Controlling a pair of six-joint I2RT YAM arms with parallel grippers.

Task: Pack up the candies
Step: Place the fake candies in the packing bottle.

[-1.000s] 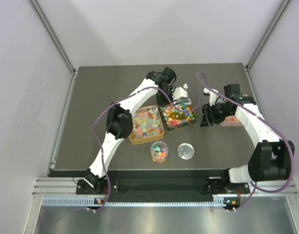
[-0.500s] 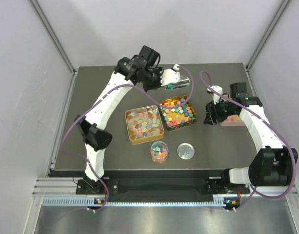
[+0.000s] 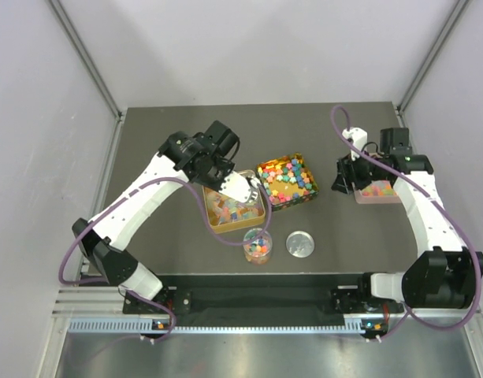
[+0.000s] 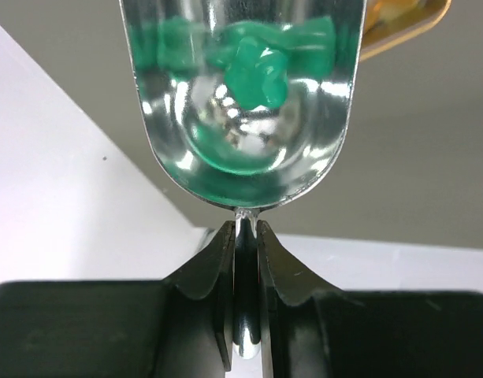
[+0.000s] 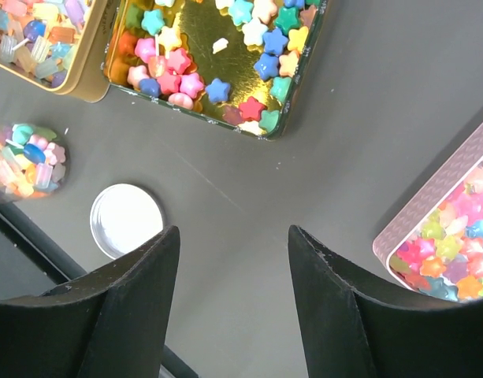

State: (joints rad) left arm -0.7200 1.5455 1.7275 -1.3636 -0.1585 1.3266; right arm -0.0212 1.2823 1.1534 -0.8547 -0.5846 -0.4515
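My left gripper (image 4: 247,228) is shut on the thin handle of a shiny metal scoop (image 4: 241,165), and a green candy (image 4: 257,75) lies in its bowl. In the top view the left gripper (image 3: 243,187) hangs over the gold tin (image 3: 212,219), which is full of pale mixed candies (image 3: 233,209). Star-shaped candies (image 3: 288,179) fill the dark tin (image 3: 313,189) beside it. A small clear jar (image 3: 258,245) holds more candies. My right gripper (image 3: 341,181) is open and empty above bare table, left of the pink tray (image 3: 375,197).
The round silver lid (image 3: 300,243) lies flat right of the jar, and in the right wrist view the lid (image 5: 127,220) shows just left of my left finger. The pink tray (image 5: 430,213) holds star candies. White walls stand on both sides.
The left arm swung from behind the dark tin toward me and now holds the scoop over the gold tin. The right gripper drifted slightly right and back.
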